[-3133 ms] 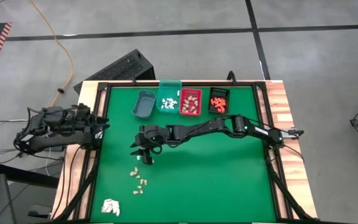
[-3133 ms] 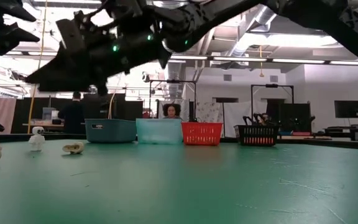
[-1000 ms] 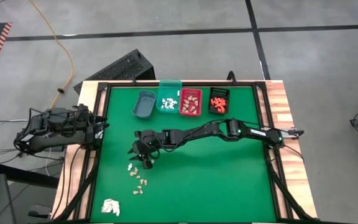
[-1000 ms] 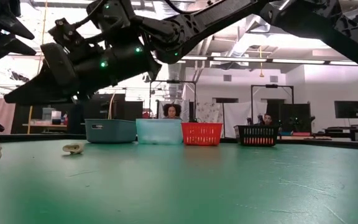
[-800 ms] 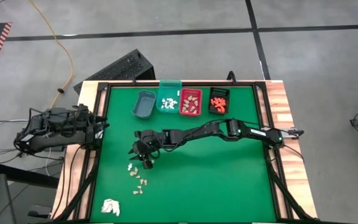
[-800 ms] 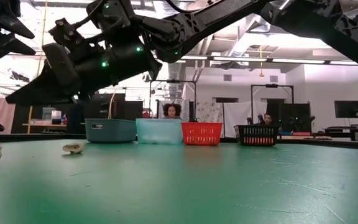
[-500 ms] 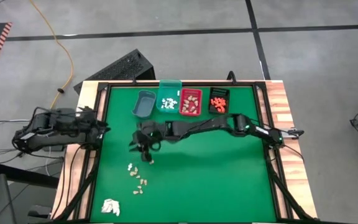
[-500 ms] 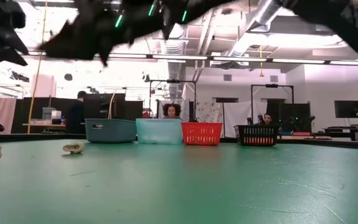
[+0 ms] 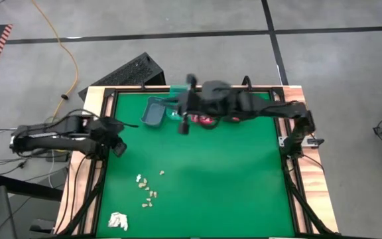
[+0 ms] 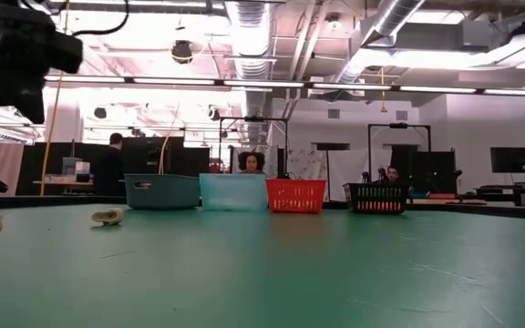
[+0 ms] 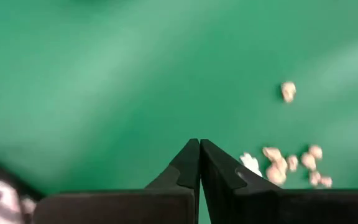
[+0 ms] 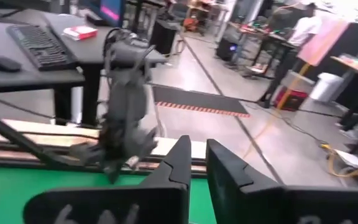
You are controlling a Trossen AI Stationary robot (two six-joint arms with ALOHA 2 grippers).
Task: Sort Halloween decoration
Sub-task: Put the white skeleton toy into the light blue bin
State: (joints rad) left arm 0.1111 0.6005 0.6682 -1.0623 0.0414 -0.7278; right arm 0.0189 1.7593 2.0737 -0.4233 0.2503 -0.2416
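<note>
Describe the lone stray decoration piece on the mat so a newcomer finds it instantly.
On the green mat, find the cluster of tan pieces toward the left arm's front corner. The lone tan piece lies apart from it, on the side toward the bins, touching nothing, while the others crowd together.

The Halloween decoration left on the green mat is a loose scatter of tiny pale beige pieces (image 9: 148, 189) toward the near left of the table, with one piece (image 9: 161, 173) lying a little apart from the rest. In the left wrist view the same small lumps (image 11: 291, 163) lie close together, some touching, with a single piece (image 11: 288, 91) off on its own. One tan piece (image 10: 108, 216) shows at table level, resting on the mat.
</note>
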